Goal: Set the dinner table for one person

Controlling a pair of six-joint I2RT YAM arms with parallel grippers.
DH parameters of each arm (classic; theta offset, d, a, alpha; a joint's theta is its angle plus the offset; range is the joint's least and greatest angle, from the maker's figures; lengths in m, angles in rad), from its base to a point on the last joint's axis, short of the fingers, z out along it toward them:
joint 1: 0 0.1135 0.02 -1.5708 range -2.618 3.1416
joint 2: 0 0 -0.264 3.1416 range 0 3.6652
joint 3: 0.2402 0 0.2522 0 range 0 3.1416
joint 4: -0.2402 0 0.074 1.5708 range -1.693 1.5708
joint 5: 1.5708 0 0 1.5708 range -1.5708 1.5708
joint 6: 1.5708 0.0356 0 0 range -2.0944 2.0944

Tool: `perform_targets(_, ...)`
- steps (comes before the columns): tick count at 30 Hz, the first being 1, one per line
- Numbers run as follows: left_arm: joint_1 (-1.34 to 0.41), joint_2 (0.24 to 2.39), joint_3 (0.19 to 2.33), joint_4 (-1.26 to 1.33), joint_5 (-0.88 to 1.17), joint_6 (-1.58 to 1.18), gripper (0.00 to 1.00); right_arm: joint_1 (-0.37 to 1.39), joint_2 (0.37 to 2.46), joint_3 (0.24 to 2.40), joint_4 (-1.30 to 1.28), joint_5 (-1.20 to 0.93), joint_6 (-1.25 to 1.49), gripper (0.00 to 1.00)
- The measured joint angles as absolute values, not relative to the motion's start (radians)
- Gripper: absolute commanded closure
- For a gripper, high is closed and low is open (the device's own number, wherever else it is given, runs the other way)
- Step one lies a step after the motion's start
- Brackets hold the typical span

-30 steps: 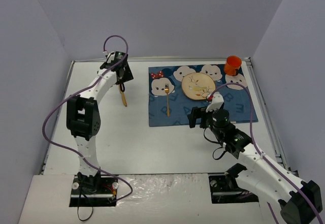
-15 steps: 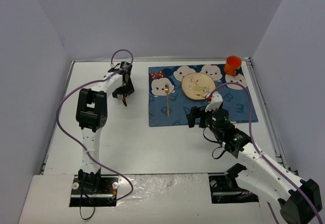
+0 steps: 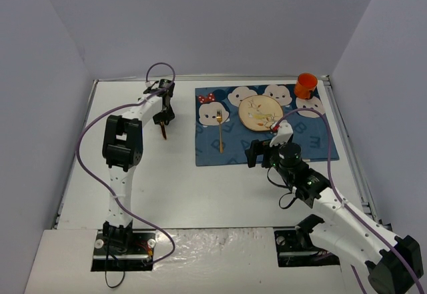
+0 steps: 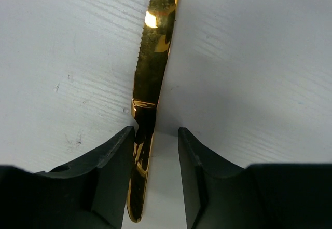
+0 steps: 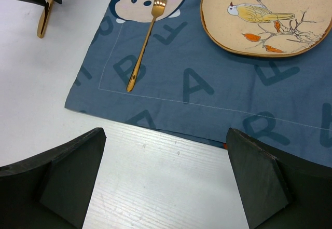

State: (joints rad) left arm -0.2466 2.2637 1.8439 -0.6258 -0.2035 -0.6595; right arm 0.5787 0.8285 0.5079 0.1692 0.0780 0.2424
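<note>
This is a robotics lab test cell, not a real dining room. Plain pale lilac panel walls (image 3: 220,27) close in the large white flat rectangular desk with a thin metal rim (image 3: 173,187) on the left, back and right sides of the top view. Two white jointed robot arms, the left arm (image 3: 117,151) and the right arm (image 3: 333,207), are bolted at the lower edge, and loose purple cables (image 3: 79,153) hang along them. A blue cloth mat printed with cartoon faces (image 3: 267,149) and a small orange cup (image 3: 306,85) are household things laid in this bare box.
</note>
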Motion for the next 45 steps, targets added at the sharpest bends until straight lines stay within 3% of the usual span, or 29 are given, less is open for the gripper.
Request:
perform_targets(6,-0.247,2.264,1.837,-0.611,-0.206,-0.673,0.80,0.579,0.808,0.508,0.169,0.078,0.243,0.01)
perform_targets(11,-0.247,2.263,1.834,-0.606,-0.209,-0.677,0.73,0.579,0.800,0.508,0.168,0.078,0.245,0.01)
perform_targets(17,-0.244,2.264,1.834,-0.606,-0.207,-0.660,0.74,0.579,0.789,0.508,0.168,0.078,0.246,0.01)
perform_targets(22,-0.242,2.266,1.835,-0.589,-0.200,-0.633,0.84,0.579,0.789,0.508,0.168,0.078,0.246,0.01)
perform_targets(26,-0.241,2.270,1.840,-0.578,-0.186,-0.608,1.00,0.579,0.789,0.508,0.168,0.078,0.246,0.01)
perform_targets(32,-0.239,2.273,1.844,-0.570,-0.171,-0.566,1.00,0.579,0.789,0.508,0.168,0.078,0.248,0.01)
perform_targets(45,-0.228,2.035,1.471,-0.425,0.010,-0.640,1.00,0.587,0.836,0.508,0.216,0.000,0.292,0.01)
